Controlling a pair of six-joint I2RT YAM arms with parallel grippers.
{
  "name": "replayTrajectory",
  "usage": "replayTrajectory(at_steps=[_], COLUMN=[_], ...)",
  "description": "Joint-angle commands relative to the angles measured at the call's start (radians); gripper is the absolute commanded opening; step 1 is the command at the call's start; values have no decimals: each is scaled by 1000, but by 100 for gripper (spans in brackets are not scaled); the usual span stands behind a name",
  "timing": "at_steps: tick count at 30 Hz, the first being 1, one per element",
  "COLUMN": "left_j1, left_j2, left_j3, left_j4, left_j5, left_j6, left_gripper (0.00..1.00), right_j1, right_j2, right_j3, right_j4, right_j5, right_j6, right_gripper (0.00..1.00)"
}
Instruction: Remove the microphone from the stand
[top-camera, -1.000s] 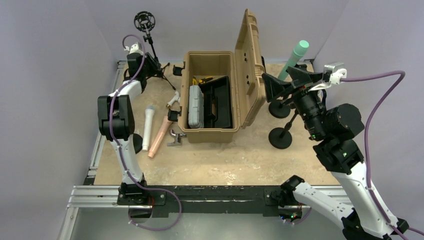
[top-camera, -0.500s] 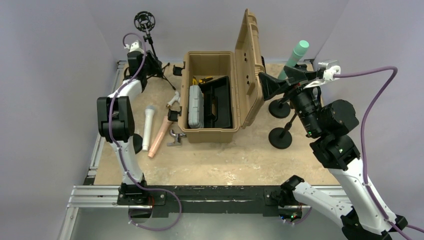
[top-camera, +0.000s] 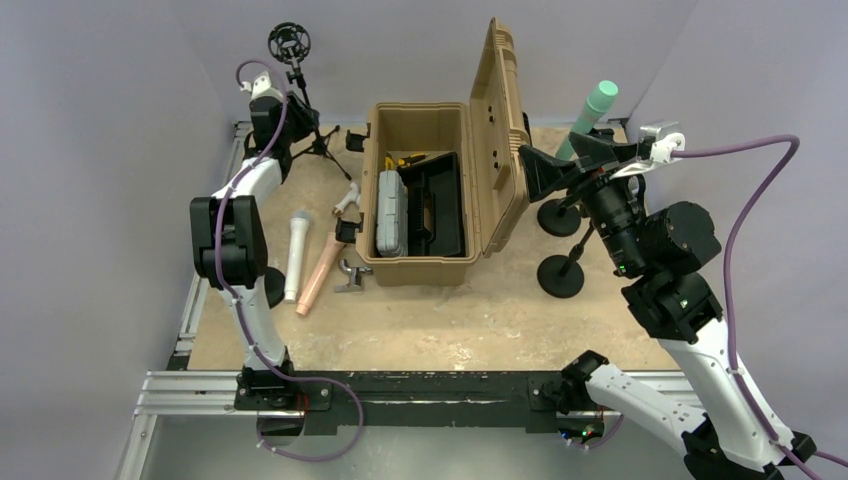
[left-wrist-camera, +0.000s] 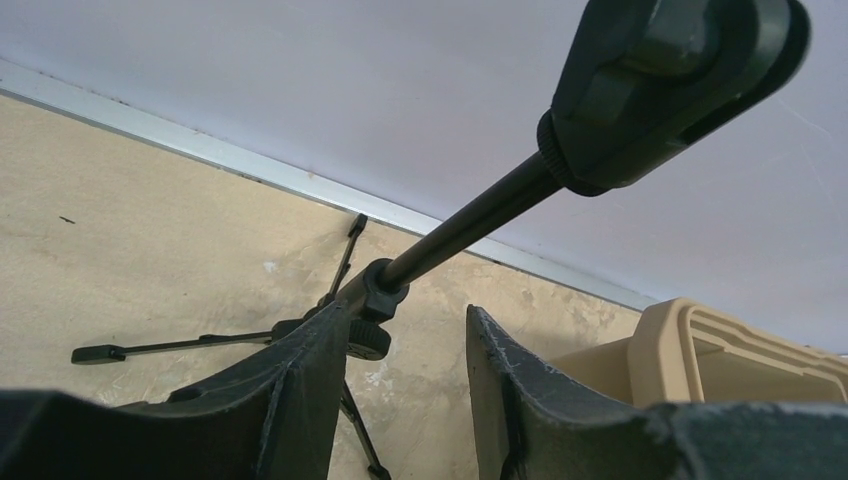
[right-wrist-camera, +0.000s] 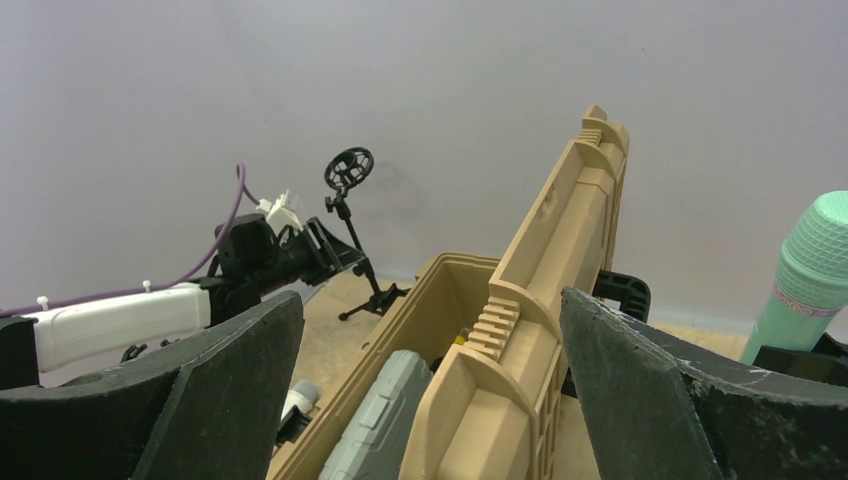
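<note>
A sandy beige worktop (top-camera: 450, 320) carries an open tan plastic toolbox (top-camera: 415, 110), its lid standing upright and a grey case lying inside. The right claw (right-wrist-camera: 428, 300) hangs raised just to the right of that lid with its two black fingers spread wide and nothing between them. The left claw (left-wrist-camera: 408, 315) sits at the far left corner, its fingers moderately parted and holding nothing. It is close against the black tripod stand (top-camera: 310, 140), whose pole rises past the left finger to a black ring mount (top-camera: 290, 45). Two black round-based stands (top-camera: 560, 276) sit on the worktop right of the toolbox. The mint-green cylindrical microphone (top-camera: 597, 110) leans tilted above them, just behind the right claw. Its lower end is hidden, so which stand holds it cannot be told. A white handheld microphone (top-camera: 297, 255) and a pink one (top-camera: 322, 270) lie side by side left of the toolbox.
</note>
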Motion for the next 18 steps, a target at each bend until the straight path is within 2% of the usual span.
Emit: replayTrajectory(at_steps=[1, 7, 18], left_j1=[0, -10, -10], left_j2=[-3, 9, 36], left_j3=[12, 30, 39], left_j4=[23, -34, -25], left_j5=[-17, -62, -45], left_j6=[0, 37, 37], left_gripper=[44, 42, 38], right_j1=[3, 3, 4], right_j2=[-3, 0, 4], right_j3=[13, 7, 5], right_j4=[23, 28, 32], right_j5=[-18, -15, -13], right_j6=[13, 12, 10], right_gripper=[99, 99, 99])
